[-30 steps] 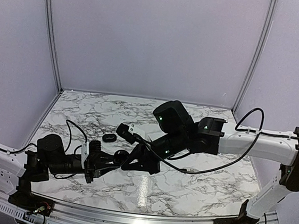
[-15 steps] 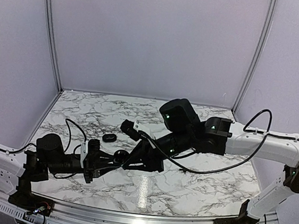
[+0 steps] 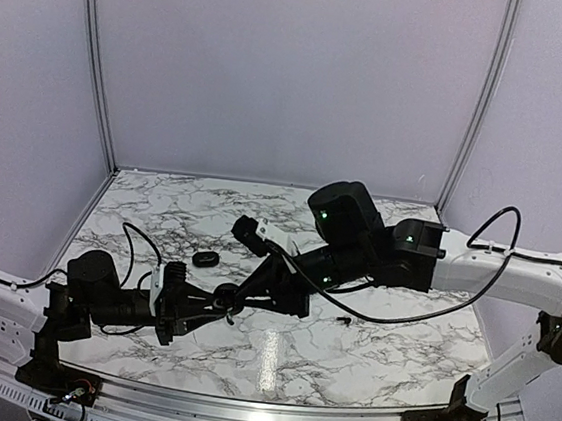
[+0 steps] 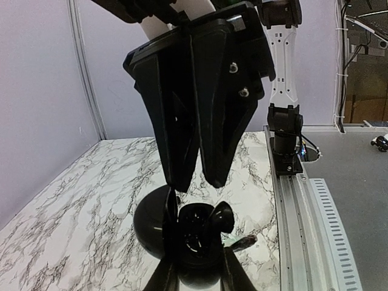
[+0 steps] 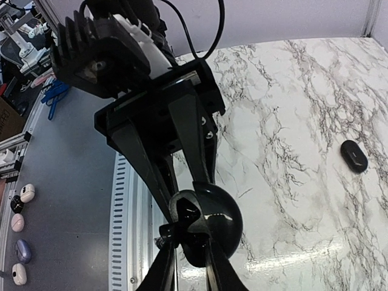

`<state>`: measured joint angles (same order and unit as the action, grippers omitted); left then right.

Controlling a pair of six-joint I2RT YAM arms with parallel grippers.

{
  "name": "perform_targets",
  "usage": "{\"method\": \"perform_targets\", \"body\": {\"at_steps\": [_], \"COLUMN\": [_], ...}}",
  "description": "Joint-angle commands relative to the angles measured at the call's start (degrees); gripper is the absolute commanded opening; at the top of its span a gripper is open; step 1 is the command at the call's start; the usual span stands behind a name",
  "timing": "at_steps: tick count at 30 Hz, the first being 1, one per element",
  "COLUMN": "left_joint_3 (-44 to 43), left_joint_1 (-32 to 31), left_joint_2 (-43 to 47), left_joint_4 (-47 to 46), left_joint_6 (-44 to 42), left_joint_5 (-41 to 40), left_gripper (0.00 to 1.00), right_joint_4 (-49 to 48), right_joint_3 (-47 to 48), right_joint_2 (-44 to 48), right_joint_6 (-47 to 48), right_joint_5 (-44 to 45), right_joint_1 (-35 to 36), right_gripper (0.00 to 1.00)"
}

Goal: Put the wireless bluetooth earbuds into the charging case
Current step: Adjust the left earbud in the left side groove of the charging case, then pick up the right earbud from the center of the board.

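- Low and left of centre in the overhead view, the two arms meet over the marble table (image 3: 365, 365), their fingertips almost touching.
- The left gripper (image 4: 199, 268) is clamped on the charging case (image 4: 197, 241), holding its lower half from both sides. The case is open, with its lid (image 4: 150, 223) hinged back toward the left of the left wrist frame.
- One earbud (image 4: 221, 213) shows at the right rim of the case with its stem poking up. It looks only part-way into its well, though that is a judgement from one angle.
- The right gripper (image 4: 197, 182) hangs just above the open case with its jaws a narrow gap apart. I see nothing between the tips.
- A dark oval piece (image 3: 206, 259) lies on the marble up and left of the case, well apart from both claws. It is too small to say whether it is an earbud.
- Handling, as I judge it: the earbud is tiny, very light, hard-shelled and glossy, so a pinch on its rounded body will likely make it slip or pop out. A better hold is across the short stem, or a light press from above on the bud to seat it.
- The case is light and round too, so it probably needs the left claw's hold to keep it from rolling while anything is pushed in.
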<state>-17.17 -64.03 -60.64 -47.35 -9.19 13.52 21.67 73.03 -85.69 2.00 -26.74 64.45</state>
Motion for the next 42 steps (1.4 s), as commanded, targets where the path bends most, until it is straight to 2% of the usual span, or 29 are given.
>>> {"method": "perform_targets", "body": {"at_steps": [1, 9, 21, 27, 33, 38, 42], "left_joint_3": [-1.5, -1.8, -0.8, 0.4, 1.6, 2.6, 3.1], "left_joint_1": [0.5, 0.5, 0.6, 1.1, 2.1, 3.1, 3.7], "left_joint_2": [1.4, 0.6, 1.3, 1.7, 1.7, 1.6, 1.9], "left_joint_4": [-3.0, -3.2, -3.9, -5.4, -6.4, -7.7, -8.3], "left_joint_6": [1.0, 1.4, 1.8, 2.5, 3.3, 4.1, 4.6], "left_joint_5": [0.8, 1.8, -0.2, -0.4, -0.4, 0.1, 0.6], "left_gripper": [0.00, 0.00, 0.00, 0.00, 0.00, 0.00, 0.00], "right_joint_4": [1.1, 1.7, 4.4, 3.5, 0.8, -0.9, 2.5], "right_joint_3": [2.1, 4.2, 6.8, 5.8, 4.0, -1.1, -5.9], "right_joint_2": [-1.0, -2.7, -5.8, -3.4, 2.4, 5.5, 5.5], "right_joint_6": [1.5, 2.4, 0.3, 0.5, -0.7, -4.5, -7.9], "right_joint_5": [1.7, 5.4, 11.7, 9.3, 8.0, 7.4, 11.9], "right_joint_1": [1.3, 3.3, 3.9, 4.2, 2.0, -4.0, -9.9], "right_gripper": [0.22, 0.22, 0.09, 0.28, 0.41, 0.46, 0.47]}}
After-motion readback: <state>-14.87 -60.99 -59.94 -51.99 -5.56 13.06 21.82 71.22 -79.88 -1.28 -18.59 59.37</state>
